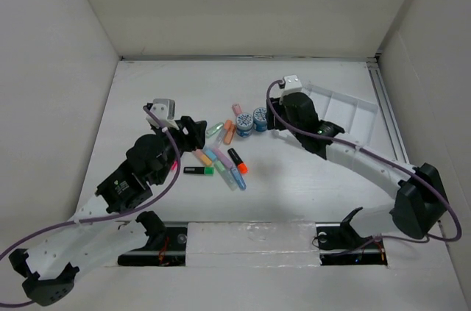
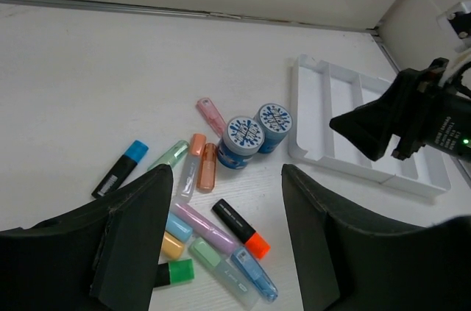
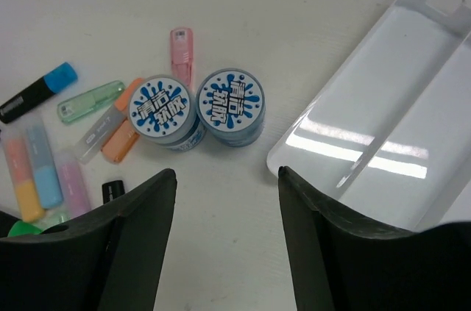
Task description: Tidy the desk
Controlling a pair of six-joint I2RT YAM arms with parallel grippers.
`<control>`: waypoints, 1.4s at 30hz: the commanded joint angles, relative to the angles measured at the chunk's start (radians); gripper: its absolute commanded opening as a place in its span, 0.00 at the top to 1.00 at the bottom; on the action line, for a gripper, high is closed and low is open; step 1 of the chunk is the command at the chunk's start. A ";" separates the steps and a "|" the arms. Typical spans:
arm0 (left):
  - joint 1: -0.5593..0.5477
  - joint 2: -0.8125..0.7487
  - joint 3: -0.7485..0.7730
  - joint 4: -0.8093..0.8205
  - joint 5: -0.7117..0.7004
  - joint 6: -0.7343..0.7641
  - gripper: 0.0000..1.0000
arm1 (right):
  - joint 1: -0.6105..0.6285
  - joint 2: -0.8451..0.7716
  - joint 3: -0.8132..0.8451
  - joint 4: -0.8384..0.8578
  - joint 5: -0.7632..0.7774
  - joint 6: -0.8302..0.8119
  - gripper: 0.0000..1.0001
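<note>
The desk (image 1: 147,90) is a white tabletop with a loose pile of highlighters in its middle. Among them are a black one with an orange cap (image 1: 237,160) (image 2: 239,226), a black one with a green cap (image 1: 199,170) and several pastel ones (image 2: 210,229). Two round blue-lidded tubs (image 1: 244,124) (image 1: 260,118) stand side by side just behind them (image 3: 163,107) (image 3: 230,101). My left gripper (image 1: 193,132) (image 2: 227,179) is open and empty above the pile. My right gripper (image 1: 288,121) (image 3: 227,179) is open and empty over bare desk, just to the right of the tubs.
A white compartmented tray (image 1: 346,116) (image 2: 294,116) (image 3: 383,68) lies at the right, beside the tubs. White walls close the desk in on three sides. A metal rail (image 1: 250,237) runs along the right edge. A black highlighter with a blue cap (image 2: 120,169) lies left of the pile.
</note>
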State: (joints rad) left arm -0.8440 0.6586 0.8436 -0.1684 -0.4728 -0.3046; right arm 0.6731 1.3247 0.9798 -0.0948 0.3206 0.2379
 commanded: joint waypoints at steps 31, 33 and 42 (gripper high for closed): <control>0.002 -0.065 -0.023 0.058 0.002 0.004 0.38 | -0.070 0.613 0.433 -0.051 -0.054 -0.107 0.21; 0.002 -0.063 -0.021 0.060 0.003 0.004 0.38 | -0.070 0.613 0.424 -0.033 -0.061 -0.101 0.35; 0.002 -0.050 -0.023 0.060 0.016 0.004 0.38 | -0.151 0.400 0.336 0.084 -0.087 -0.028 0.53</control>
State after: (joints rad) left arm -0.8440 0.6060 0.8303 -0.1535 -0.4675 -0.3046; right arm 0.5869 1.8698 1.3113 -0.1471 0.2531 0.1661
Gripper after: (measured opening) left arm 0.618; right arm 0.714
